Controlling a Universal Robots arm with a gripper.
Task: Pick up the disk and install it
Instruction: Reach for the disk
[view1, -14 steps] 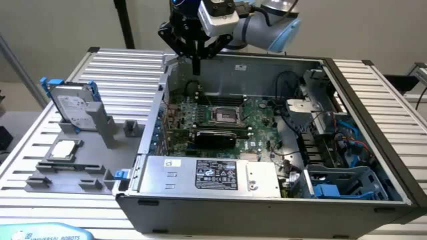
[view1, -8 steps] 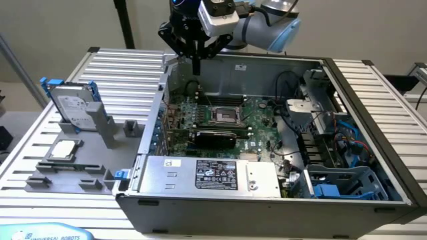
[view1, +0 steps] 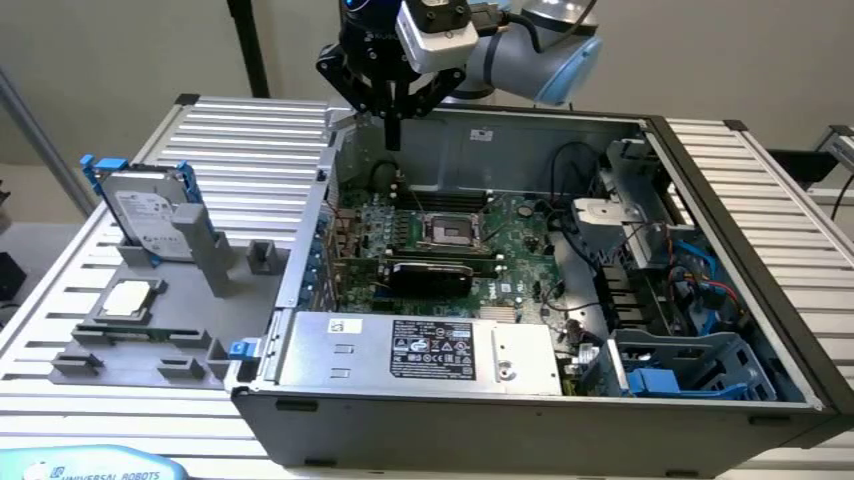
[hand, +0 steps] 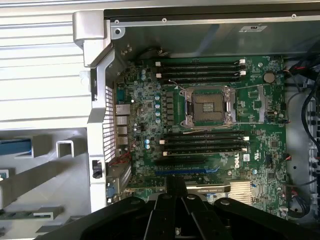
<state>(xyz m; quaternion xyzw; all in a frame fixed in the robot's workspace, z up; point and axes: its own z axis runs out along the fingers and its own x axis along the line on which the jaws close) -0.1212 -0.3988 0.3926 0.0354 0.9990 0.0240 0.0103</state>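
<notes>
1 disk (view1: 142, 212), 1 open computer case (view1: 534, 428), 1 motherboard (view1: 518, 238), 1 square chip (view1: 127, 298).

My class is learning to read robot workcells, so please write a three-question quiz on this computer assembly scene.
1. True or false: the gripper holds the disk.
2. Where does the disk stand? A) upright in the grey fixture outside the computer case; B) flat on the motherboard; C) inside the case's drive bay.
3. Are the gripper's jaws open or shut?

Key: 1 false; 2 A; 3 shut.
</notes>
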